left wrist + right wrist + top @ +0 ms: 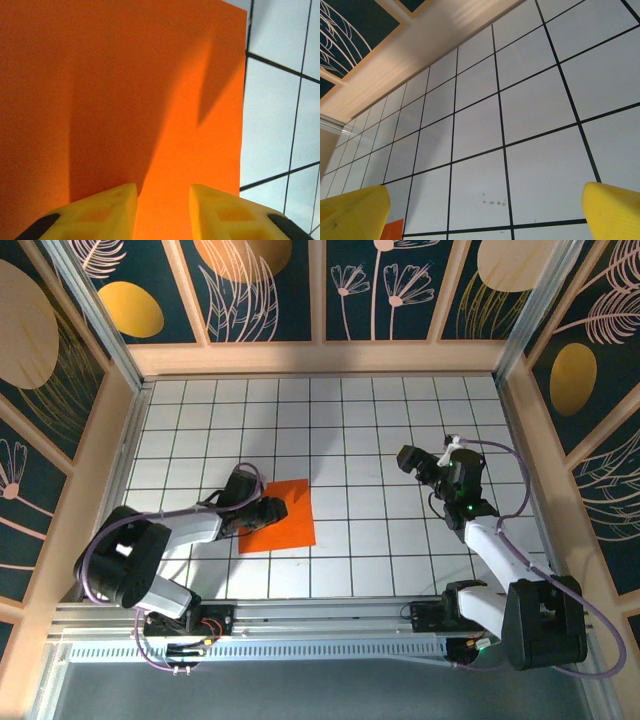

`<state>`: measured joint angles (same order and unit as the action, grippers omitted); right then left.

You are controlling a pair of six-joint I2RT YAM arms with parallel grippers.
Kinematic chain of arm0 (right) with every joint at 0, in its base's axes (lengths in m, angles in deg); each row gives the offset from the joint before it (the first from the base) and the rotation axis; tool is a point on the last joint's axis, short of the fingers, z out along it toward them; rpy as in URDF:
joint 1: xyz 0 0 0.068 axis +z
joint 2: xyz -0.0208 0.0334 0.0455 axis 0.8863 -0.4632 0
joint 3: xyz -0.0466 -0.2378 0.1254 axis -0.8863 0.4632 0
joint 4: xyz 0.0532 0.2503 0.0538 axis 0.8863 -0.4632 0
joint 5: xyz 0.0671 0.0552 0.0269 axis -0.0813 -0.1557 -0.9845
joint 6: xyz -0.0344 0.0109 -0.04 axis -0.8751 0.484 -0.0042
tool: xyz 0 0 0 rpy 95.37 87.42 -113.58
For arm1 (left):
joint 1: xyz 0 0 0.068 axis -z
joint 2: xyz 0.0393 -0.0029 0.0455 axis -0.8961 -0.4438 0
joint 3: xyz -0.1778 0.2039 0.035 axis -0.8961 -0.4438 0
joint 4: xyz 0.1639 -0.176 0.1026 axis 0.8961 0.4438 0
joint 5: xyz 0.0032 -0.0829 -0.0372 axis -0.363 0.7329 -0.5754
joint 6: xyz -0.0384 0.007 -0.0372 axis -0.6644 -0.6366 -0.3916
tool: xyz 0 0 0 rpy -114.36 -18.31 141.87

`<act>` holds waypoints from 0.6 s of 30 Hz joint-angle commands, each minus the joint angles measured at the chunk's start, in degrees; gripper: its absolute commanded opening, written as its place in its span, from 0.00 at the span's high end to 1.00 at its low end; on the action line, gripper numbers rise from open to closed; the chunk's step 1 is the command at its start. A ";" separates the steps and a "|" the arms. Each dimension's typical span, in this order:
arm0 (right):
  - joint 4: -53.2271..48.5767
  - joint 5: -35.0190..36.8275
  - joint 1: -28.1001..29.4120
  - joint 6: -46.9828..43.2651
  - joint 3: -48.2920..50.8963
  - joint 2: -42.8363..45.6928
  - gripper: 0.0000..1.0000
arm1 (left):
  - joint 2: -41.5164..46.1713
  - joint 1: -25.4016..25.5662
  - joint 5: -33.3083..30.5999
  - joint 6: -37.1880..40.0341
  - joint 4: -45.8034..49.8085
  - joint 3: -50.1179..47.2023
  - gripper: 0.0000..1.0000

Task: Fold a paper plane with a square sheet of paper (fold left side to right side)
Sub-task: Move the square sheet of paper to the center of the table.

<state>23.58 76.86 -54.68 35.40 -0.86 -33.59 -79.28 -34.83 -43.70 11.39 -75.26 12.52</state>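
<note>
We are looking at the square sheet of paper [288, 525], which is lying left of the desk's [390, 410] middle and somewhat closer to the near edge than to the far one. Its sides are running roughly parallel to the desk's edges. Its far left corner is hidden by the left gripper in the top view. We cannot tell whether that corner is lifting or lying flat.

The left gripper [270, 510] is sitting over the middle of the sheet and pointing across it toward the desk's right edge. In the left wrist view its yellow fingers [107, 210] are standing a little apart, with orange paper showing through the gap and spreading out ahead of them. We are judging the gripper to be partly parted and not clamped on the thin sheet.

The right gripper [412, 462] is hanging spread wide and holding nothing. It is well apart from the sheet, toward the desk's right edge.

We are reading the coming move as turning on one relation. The left edge has to travel over to the right edge, and the left arm is the nearer one, with its gripper already lining up along that direction. The sheet is lying under it, not beside it, so we are expecting a pinch on that left edge to come first.
</note>
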 commanded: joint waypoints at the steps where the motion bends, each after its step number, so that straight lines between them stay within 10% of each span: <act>1: -0.58 1.41 0.45 -1.23 -1.59 -0.44 0.02 | -4.39 1.31 -0.16 -0.73 -2.17 3.37 0.67; 18: -1.80 2.38 0.45 -2.54 -1.63 -1.14 0.01 | -24.21 5.61 2.94 4.97 1.50 24.91 0.69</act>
<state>22.12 77.95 -54.53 34.31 -0.86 -34.23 -100.79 -29.85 -41.86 13.79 -77.60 35.39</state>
